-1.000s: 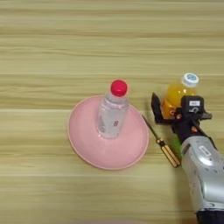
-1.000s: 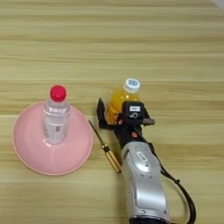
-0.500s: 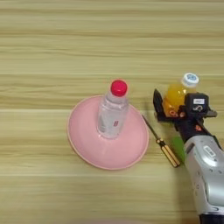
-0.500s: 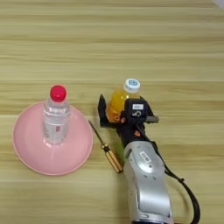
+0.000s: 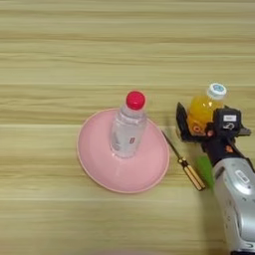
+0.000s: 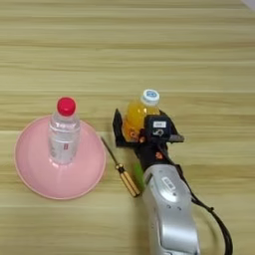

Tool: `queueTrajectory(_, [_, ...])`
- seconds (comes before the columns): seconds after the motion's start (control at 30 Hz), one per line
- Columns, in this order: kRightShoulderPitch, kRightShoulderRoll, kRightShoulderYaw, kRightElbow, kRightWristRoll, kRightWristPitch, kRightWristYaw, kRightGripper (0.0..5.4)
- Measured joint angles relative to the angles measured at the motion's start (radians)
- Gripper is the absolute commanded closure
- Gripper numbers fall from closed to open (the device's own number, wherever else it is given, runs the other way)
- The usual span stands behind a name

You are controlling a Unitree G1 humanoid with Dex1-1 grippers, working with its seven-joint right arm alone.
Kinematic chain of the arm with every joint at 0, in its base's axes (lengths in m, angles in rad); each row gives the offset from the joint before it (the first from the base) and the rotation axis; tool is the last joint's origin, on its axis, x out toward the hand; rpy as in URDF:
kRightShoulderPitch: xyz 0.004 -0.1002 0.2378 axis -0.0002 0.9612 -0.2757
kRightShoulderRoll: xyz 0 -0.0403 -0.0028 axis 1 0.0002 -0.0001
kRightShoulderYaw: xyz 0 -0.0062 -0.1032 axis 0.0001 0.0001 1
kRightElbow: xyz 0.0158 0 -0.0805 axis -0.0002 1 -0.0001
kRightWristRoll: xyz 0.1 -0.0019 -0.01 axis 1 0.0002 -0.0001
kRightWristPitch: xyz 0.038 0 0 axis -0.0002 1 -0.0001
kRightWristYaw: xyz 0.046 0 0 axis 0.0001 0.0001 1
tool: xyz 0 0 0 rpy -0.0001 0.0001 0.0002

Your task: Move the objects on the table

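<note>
Left of centre: pink plate (image 5: 94, 164) on the wood-grain table (image 5: 60, 60), clear bottle with red cap (image 5: 128, 130) standing upright in its middle, white label facing the camera. Bottle looks near empty, so probably light and easy to tip; thin plastic likely gives under squeeze, best taken around the mid body below the shoulder

Just right of the plate: screwdriver (image 5: 184, 162) lying diagonal, thin shaft toward upper left, yellow-brown handle toward lower right, tip close to the plate rim, cannot tell if touching

Right of centre: small orange-juice bottle (image 6: 138, 113), white cap, upright, looks full so heavier and steadier than the clear one; smooth round body may be slippery, grip low around the belly not the cap

Right gripper (image 6: 130, 133) enters from the bottom right on a silver forearm, black fingers either side of the juice bottle's lower body, one finger visible on its left; appears open around the bottle, which seems to stand on the table, not lifted
</note>
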Motion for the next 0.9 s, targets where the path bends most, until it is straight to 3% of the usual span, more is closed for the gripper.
queueTrajectory(0.4, [0.154,0.001,-0.001,-0.164,0.013,0.032,0.018,0.04])
queueTrajectory(0.7, [0.329,-0.008,-0.013,-0.258,0.025,0.040,0.075,0.04])
queueTrajectory(0.9, [0.380,-0.010,-0.024,-0.290,0.026,0.021,0.101,0.04])
